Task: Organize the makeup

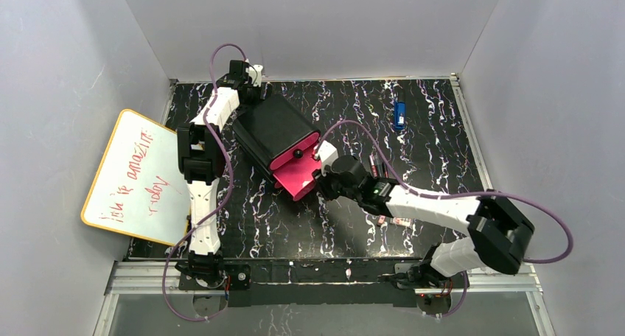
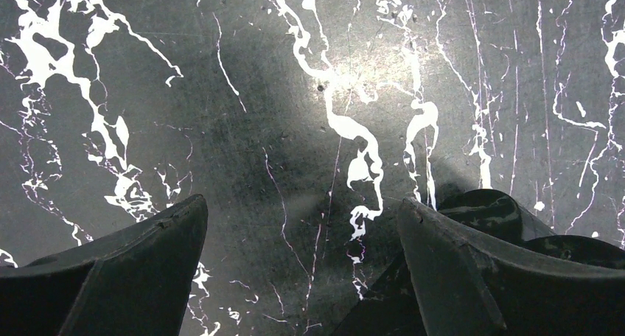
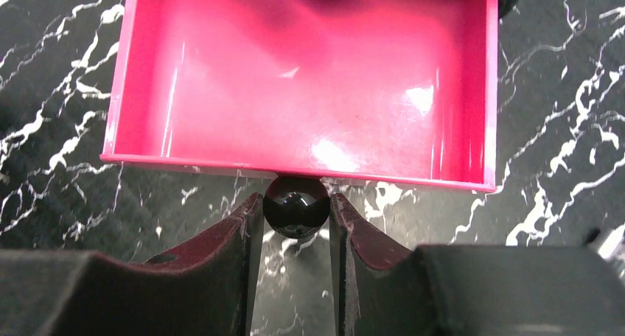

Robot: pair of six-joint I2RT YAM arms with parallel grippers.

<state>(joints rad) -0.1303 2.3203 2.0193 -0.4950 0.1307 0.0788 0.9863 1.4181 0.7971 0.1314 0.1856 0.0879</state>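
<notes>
Makeup sticks (image 1: 394,221) lie on the counter (image 1: 442,152) right of centre, right jaws clamped on the pink drawer's (image 3: 295,78) knob (image 3: 295,203), left jaws open; pulling too far could drop the drawer out

1. The black box (image 1: 274,130) sits slantwise at the worktop's (image 1: 442,166) back left, its open pink drawer (image 1: 297,180) jutting toward the middle.
2. The right gripper (image 3: 295,202), clamped on the drawer knob (image 3: 295,211), bars the drawer's front.
3. The left arm (image 1: 200,166) fills the strip left of the box.
4. Back right lies open around a small blue object (image 1: 399,115).
</notes>
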